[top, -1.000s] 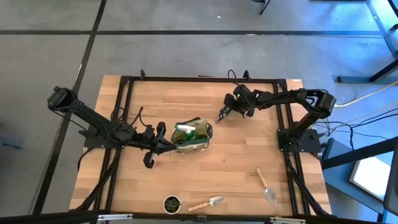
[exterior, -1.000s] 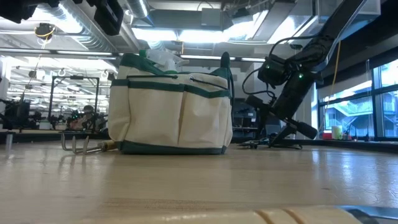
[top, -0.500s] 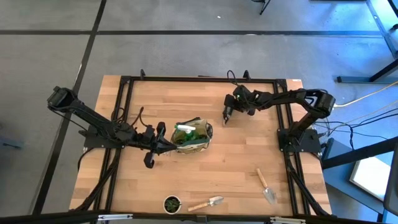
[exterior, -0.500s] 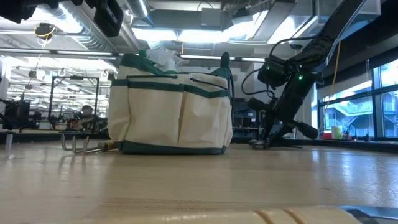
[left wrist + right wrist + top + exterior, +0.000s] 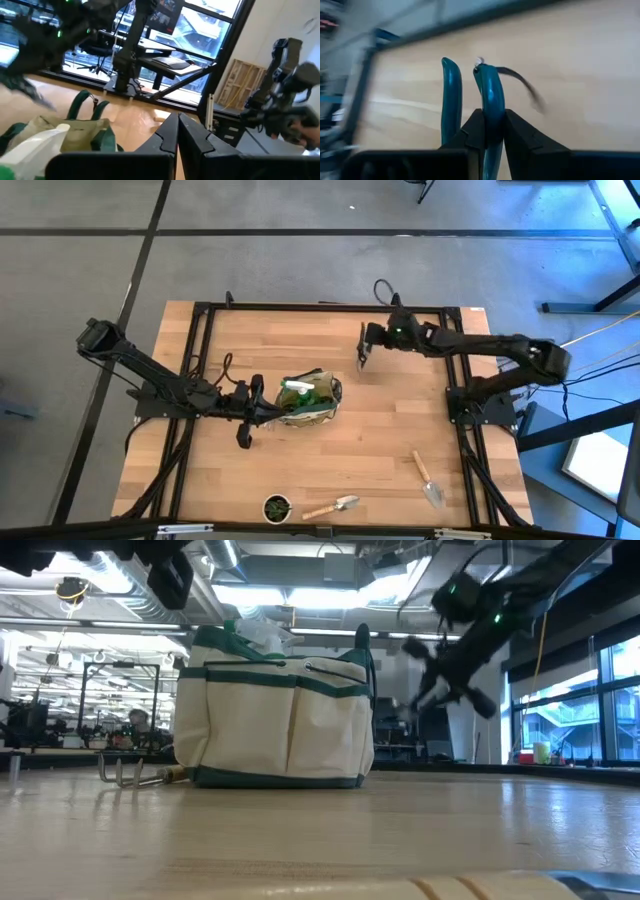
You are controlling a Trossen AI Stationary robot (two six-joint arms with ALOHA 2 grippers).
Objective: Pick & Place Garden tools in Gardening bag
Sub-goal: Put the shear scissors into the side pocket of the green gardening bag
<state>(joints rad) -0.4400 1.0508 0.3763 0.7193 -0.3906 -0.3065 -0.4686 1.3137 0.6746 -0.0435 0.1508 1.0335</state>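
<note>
The tabletop (image 5: pixel 380 430) was pale wooden planks inside a black metal frame. Near its middle stood the bag (image 5: pixel 308 400), soft cream fabric with green trim, side pockets and green handles; a white-topped spray bottle (image 5: pixel 293 387) poked from its round mouth. In the low view the bag (image 5: pixel 275 710) hid most of what lay behind it.

The left gripper (image 5: pixel 268 412) sat just beside the bag's left side, high over the tabletop, its fingers (image 5: pixel 172 135) pressed together on nothing.

The right gripper (image 5: pixel 366 340) hung above the far part of the tabletop, well apart from the bag and to its right. It was clamped on the pruners (image 5: pixel 485 95), one teal, smooth, curved handle pinched between the dark fingers, the other handle free beside it. In the low view the pruners (image 5: pixel 450 675) were lifted clear of the wood.

A wooden-handled trowel (image 5: pixel 428 478) lay near the right front corner, another trowel (image 5: pixel 335 506) at the front edge, just beside a small round white pot (image 5: pixel 277 506) with a plant. A metal fork (image 5: pixel 130 773) lay just left of the bag in the low view.
</note>
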